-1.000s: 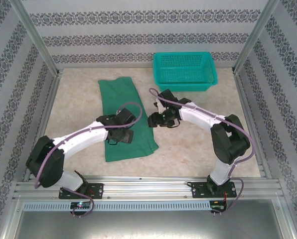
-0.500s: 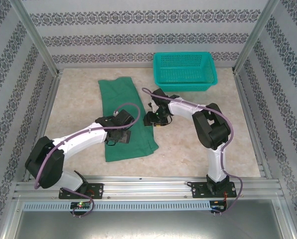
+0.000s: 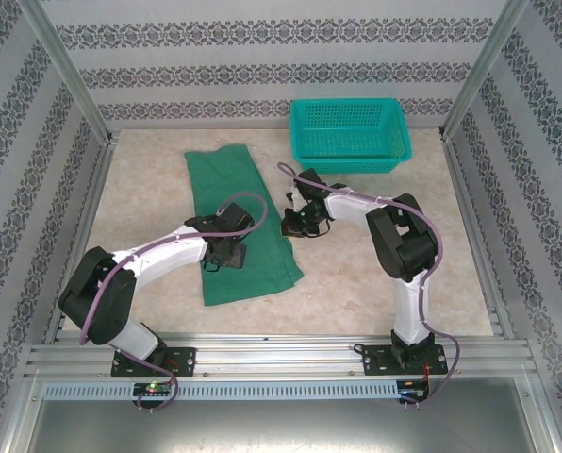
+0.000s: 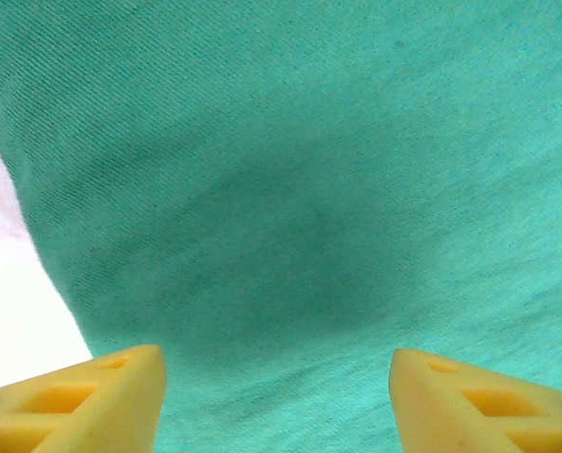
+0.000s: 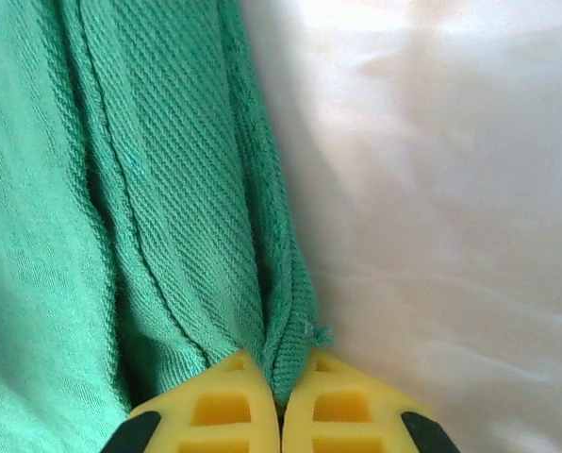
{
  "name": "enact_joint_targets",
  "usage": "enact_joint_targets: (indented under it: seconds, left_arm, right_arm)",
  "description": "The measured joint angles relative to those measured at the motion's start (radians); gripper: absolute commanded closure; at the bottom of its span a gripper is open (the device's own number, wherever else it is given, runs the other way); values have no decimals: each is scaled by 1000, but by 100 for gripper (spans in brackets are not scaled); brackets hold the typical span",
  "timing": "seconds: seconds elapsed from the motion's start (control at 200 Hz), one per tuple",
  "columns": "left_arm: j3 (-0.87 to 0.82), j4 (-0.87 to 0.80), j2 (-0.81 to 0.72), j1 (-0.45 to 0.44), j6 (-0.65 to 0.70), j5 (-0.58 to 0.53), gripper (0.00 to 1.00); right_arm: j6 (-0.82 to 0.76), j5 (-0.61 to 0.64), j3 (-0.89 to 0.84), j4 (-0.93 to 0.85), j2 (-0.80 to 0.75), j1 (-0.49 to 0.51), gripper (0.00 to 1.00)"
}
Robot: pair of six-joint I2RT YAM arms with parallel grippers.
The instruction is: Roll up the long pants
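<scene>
The table [image 3: 356, 274] carries all items. The long pants [image 3: 226, 184] lie flat on its left half, running from the far side toward my bases. The teal basket [image 3: 352, 160] stands far right, apart from the cloth. My right gripper [image 5: 279, 377] is clamped on the pants' right edge, with the hem bunched between its fingertips. My left gripper [image 4: 276, 377] hangs spread wide just above the cloth, holding nothing.

Bright, even overhead light fills the top view, sharp from edge to edge, with only short, soft shadows on the table [image 3: 356, 283]. In the left wrist view a dark, soft-edged shadow pools at the centre of the pants [image 4: 309, 236], while the table at left burns out white. The right wrist view renders the weave crisply, though glare washes out the table.
</scene>
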Motion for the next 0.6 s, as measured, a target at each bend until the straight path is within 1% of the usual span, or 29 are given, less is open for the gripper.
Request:
enact_joint_targets:
  seconds: [0.205,0.34,0.395,0.405,0.42,0.435,0.455,0.47,0.495,0.51,0.53,0.545,0.565,0.58,0.599]
  left_arm:
    - [0,31,11,0,43,19,34]
    - [14,36,45,0,62,38,34]
    - [17,41,50,0,67,43,32]
    - [17,42,50,0,69,47,32]
    - [17,42,50,0,69,50,31]
    - [17,43,48,0,72,53,30]
    - [16,46,47,0,75,59,29]
    - [16,48,43,0,78,62,28]
    - [12,58,36,-1,81,68,27]
    - [9,63,28,-2,85,73,26]
    - [3,73,16,-3,87,80,25]
    - [-2,76,4,-6,92,84,25]
    - [-10,83,-14,-8,94,86,24]
    - [-16,87,-28,-12,100,89,18]
    - [-26,93,-52,-18,106,92,17]
  right_arm:
    - [-1,39,-37,5,-33,-75,100]
    - [0,42,-37,5,-33,-85,100]
    - [1,44,-36,5,-33,-85,100]
    - [2,45,-35,5,-33,-85,97]
    - [4,44,-35,4,-33,-85,90]
    - [7,44,-35,4,-33,-85,80]
    - [9,44,-35,4,-33,-85,64]
    - [16,45,-35,4,-33,-85,55]
    - [17,48,-35,5,-33,-85,50]
    - [22,47,-36,5,-33,-84,45]
    - [23,41,-38,9,-34,-83,42]
    - [27,35,-40,15,-36,-83,39]
    - [27,29,-41,22,-42,-78,37]
    - [31,30,-44,28,-47,-75,37]
    - [30,34,-50,33,-57,-69,36]
